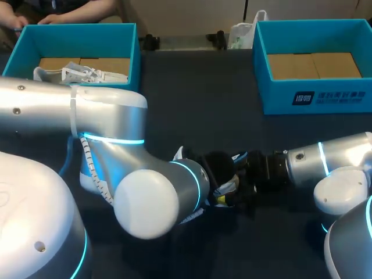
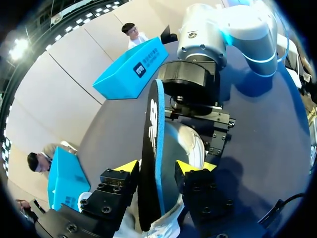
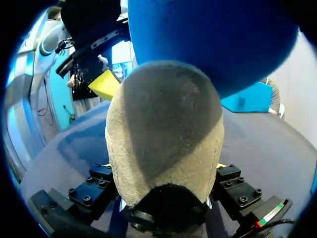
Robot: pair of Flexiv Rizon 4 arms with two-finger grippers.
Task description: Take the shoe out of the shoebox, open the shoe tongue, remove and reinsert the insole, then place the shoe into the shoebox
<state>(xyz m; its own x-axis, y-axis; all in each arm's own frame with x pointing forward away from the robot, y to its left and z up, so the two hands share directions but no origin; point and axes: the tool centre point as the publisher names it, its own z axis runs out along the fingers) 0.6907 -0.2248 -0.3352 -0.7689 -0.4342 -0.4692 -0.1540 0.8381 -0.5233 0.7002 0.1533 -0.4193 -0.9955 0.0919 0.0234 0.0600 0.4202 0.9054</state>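
Dark tabletop (image 1: 197,104), hands meeting at six o'clock.
Right hand (image 3: 166,171) clamps the shoe (image 3: 163,124); left hand (image 2: 158,167) straddles the insole (image 2: 148,144), grip unclear.

The table (image 1: 197,99) is the one piece of furniture to speak of here. It has a broad top with a dark, matte surface, somewhere between navy and charcoal, running unbroken from left to right. Its far edge shows as a straight line near the top. Light comes from overhead, even and soft. The far stretch takes a dull sheen and the near part sinks almost to black in shadow.
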